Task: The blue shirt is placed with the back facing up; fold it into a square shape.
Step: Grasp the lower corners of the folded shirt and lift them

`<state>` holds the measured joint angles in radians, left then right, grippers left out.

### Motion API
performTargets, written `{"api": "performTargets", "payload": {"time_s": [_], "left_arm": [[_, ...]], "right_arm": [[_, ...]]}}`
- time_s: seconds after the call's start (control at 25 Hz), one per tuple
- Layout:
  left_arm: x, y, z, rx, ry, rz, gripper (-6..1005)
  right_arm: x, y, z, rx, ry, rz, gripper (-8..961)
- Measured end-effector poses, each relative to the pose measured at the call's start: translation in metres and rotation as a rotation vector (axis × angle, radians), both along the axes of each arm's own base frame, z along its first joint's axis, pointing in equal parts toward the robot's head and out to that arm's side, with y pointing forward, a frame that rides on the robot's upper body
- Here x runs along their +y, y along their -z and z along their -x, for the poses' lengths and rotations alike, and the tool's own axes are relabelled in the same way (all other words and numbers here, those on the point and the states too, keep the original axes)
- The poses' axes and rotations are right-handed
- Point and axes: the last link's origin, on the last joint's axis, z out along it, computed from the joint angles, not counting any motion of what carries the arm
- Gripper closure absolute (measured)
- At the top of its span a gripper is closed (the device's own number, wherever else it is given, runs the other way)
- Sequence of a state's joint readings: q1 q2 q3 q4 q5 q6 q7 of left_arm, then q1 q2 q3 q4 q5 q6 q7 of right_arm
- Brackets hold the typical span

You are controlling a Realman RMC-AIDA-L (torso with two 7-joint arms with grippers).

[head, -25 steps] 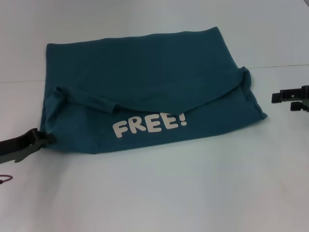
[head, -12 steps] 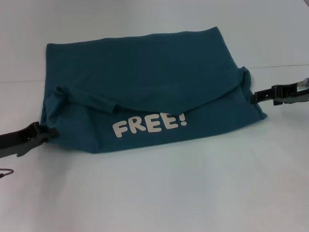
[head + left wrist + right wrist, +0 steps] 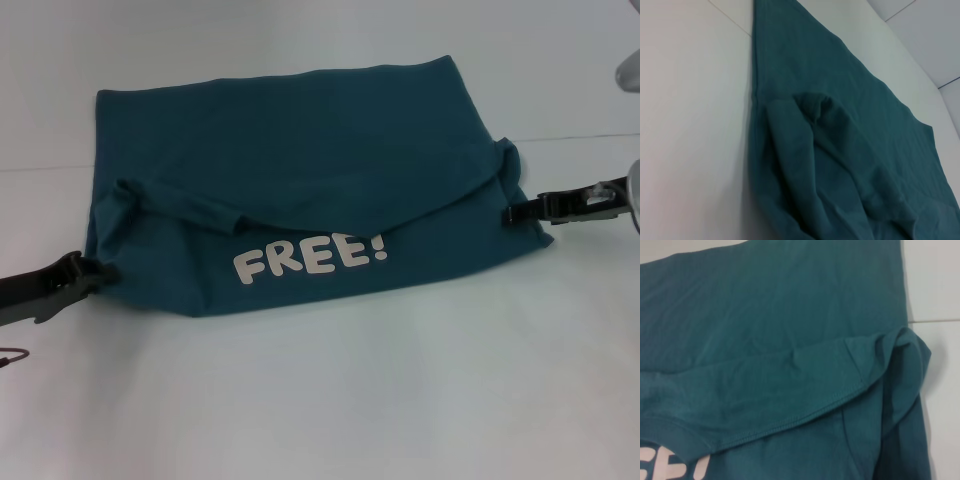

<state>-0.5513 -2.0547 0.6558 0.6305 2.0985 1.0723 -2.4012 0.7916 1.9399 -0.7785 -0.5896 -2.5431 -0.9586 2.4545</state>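
Teal blue shirt (image 3: 300, 190) lies crosswise between my left gripper (image 3: 85, 275) and right gripper (image 3: 520, 212), both at its side edges, grips unreadable.

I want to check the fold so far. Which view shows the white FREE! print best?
The head view: the whole FREE! print reads on the blue shirt. The right wrist view catches only a few letters at the picture's edge; the left wrist view shows none.
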Motion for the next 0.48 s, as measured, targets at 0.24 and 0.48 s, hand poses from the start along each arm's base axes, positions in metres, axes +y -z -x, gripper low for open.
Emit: {"api": "performTargets", "payload": {"time_s": [0.24,0.48], "left_arm": [[-0.001,0.002,0.000,-0.003,-0.002,0.003,963],[-0.002,0.002,0.001,-0.004,-0.005,0.004,962]], "right_arm": [[-0.001,0.017,-0.003,-0.031,-0.008,0.014,172],[-0.001,0.022,-0.002,-0.029,-0.007,0.020,195]]}}
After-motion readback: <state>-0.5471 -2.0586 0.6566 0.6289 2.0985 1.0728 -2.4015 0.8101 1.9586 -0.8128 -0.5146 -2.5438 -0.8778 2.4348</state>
